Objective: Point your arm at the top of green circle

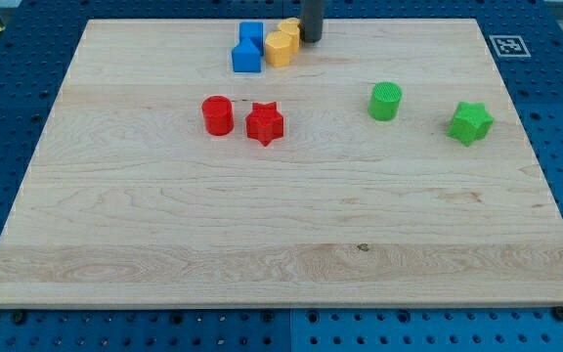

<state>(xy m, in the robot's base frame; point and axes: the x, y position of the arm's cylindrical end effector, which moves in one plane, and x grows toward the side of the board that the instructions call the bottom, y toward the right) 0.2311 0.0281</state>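
Observation:
The green circle block (385, 101) stands on the wooden board at the view's upper right of centre. My tip (312, 38) is at the view's top, up and to the left of the green circle, well apart from it. The tip sits just right of a yellow block (290, 29), touching or almost touching it.
A second yellow block (279, 48) and two blue blocks (248, 49) cluster left of the tip. A red circle (217, 114) and a red star (264, 123) sit left of centre. A green star (470, 122) lies right of the green circle. The board (281, 244) ends in blue pegboard.

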